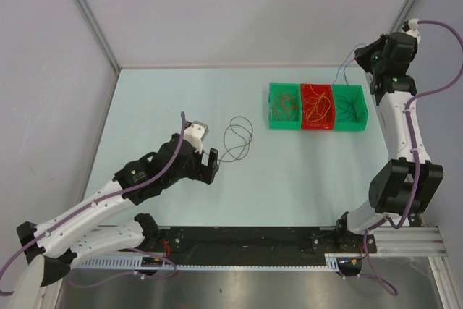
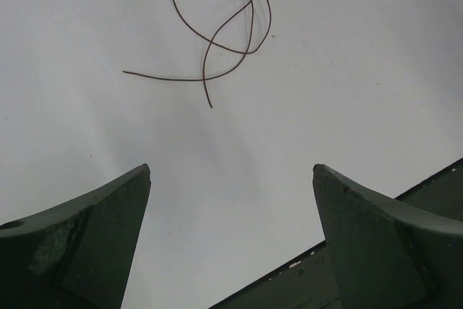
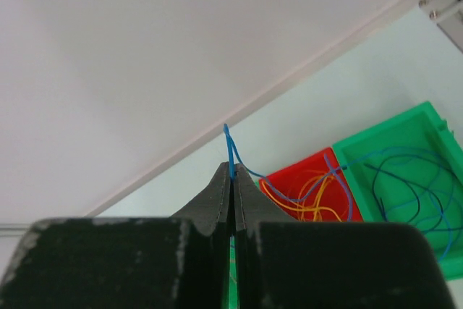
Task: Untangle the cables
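the pale table (image 1: 166, 92) carries a loose dark brown cable (image 2: 204, 78) and a row of three bins (image 1: 317, 126)

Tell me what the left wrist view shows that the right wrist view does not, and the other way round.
Only the left wrist view: the left hand is open and holds nothing, and one dark brown cable lies loose on the table ahead of it.
Only the right wrist view: the right hand is shut on a blue cable, which trails down towards the red tray with orange cables and the green tray beside it.
Both: the pale table, seen past the hand.
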Tool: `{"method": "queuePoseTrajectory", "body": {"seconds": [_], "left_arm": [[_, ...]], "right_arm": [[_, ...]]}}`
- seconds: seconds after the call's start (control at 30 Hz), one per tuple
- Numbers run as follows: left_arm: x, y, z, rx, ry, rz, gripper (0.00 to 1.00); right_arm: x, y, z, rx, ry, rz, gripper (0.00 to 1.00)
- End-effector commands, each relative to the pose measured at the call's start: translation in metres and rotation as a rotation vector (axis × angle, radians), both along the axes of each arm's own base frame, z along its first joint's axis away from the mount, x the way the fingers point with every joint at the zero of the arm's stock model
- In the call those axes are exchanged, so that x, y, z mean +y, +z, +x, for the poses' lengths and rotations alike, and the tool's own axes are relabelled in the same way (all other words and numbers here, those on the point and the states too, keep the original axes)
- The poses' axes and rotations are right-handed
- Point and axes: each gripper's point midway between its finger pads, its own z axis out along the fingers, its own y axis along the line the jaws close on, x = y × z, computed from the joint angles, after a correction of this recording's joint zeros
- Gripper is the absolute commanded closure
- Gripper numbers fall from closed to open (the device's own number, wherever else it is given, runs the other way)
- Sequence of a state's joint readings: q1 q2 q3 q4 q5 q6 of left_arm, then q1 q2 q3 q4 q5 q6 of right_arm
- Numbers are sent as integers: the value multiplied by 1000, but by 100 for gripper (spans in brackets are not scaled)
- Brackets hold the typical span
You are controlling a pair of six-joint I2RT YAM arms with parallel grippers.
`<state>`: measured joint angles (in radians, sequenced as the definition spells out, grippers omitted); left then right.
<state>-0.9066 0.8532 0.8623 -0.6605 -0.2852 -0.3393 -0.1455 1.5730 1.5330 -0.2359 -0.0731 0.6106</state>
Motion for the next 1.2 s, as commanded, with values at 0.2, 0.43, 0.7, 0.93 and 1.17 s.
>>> {"method": "queuePoseTrajectory", "body": {"seconds": [0.2, 0.43, 0.7, 0.93, 1.17], "left_arm": [[3, 8, 3, -33, 12, -15, 2], [2, 8, 3, -33, 12, -15, 2], [2, 4, 4, -24, 16, -1, 2], [2, 2, 5, -18, 17, 8, 2], [2, 2, 5, -19, 18, 9, 2]], "right_arm": [[-7, 76, -12, -160, -32, -27, 100], [-16, 46, -9, -112, -41, 2, 100], [-34, 0, -4, -31, -67, 26, 100], [-27, -9, 2, -26, -38, 30, 100], [-23, -32, 9, 19, -49, 32, 100]]}}
